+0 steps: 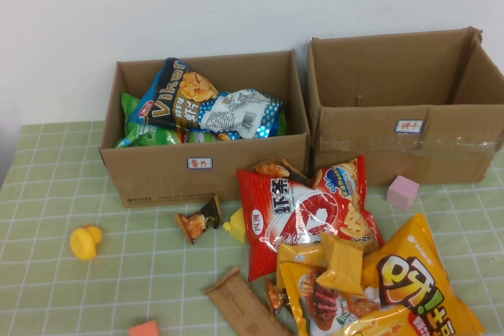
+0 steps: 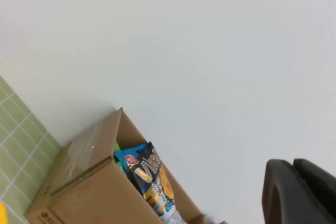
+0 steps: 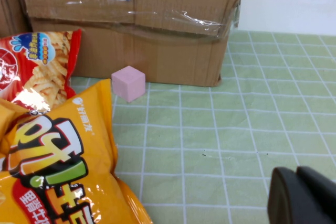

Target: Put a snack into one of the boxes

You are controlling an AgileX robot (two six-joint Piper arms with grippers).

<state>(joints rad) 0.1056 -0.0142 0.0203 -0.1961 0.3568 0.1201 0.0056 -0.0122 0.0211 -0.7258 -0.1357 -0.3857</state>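
Tech: Left end effector status: only in the left wrist view, raised and aimed at the wall above the left box. Jaws are fully closed and hold nothing. Right end effector hovers low over the bench, on the open side of the pink cube away from the chip bags; it is fully closed and holds nothing. Neither one appears in the high view.

Operator: Location of the snack?

Tech: On the bench directly in front of the left box, just below its label. Relative to the same box, the yellow duck lies off the front left corner, and the big red bag lies off the front right corner, close beside the snack.

Operator: Handling characteristics?

Tech: Judged as light, soft and crinkled, with a slick film surface. It will likely deform under jaw pressure and may slide if pinched flat.

Operator: Recommended hold?

Tech: Descend from above and close across the narrow body of the packet, or on a raised crimped end. Keep clear of the red bag. The left box already holds several bags; the right box shows none.
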